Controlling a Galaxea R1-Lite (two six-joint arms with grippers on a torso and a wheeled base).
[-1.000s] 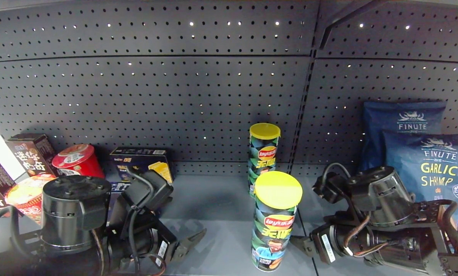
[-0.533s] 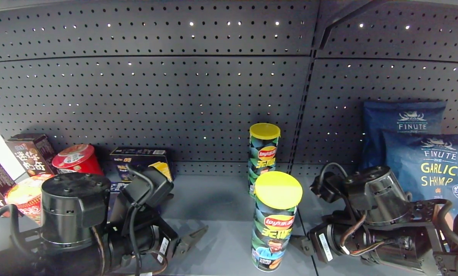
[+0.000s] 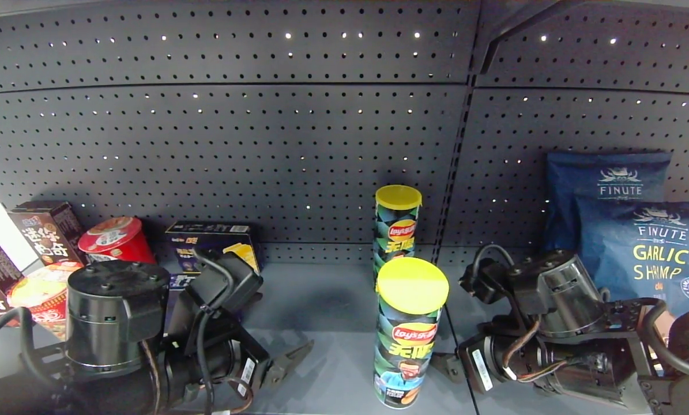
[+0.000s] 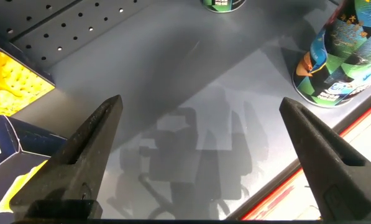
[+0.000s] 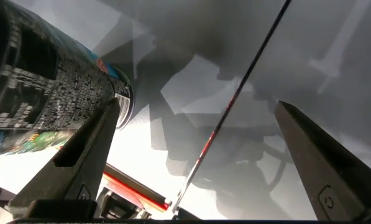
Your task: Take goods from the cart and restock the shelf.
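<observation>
Chip canister (image 3: pixel 410 334) standing at shelf (image 3: pixel 332 311) front before a second canister (image 3: pixel 398 227), left claw (image 4: pixel 201 106) and right claw (image 5: pixel 197 107) both released, empty; further restocking probably pending.

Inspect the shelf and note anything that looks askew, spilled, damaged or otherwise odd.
Nothing looks spilled or damaged. The front chip can stands on end close to the front edge of the shelf, well forward of the rear chip can behind it. That is the only slight oddity.
</observation>
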